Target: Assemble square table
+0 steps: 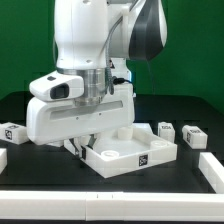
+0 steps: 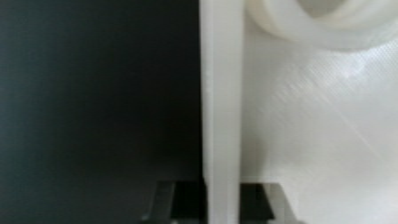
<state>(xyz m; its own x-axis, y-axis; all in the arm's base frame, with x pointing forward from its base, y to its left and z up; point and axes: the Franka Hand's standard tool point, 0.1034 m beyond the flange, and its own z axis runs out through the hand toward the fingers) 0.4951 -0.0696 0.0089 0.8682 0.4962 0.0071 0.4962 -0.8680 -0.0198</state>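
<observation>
Your gripper [image 2: 217, 200]: jaws pinched narrow on upright rim of square table top [image 2: 320, 125], one dark fingertip [image 2: 178, 200] on each side of thin white wall. Round corner hole [image 2: 329, 25] sits near gripped stretch of rim. In exterior view you see hand low over corner of top nearest that view's left. Top rests rim-up on black table [image 1: 40, 172], tag on its front wall. Two legs lie close together at exterior view's left, one mostly hidden behind hand. Third leg [image 1: 165, 130] and fourth leg [image 1: 192, 135] lie near top at exterior view's right.
</observation>
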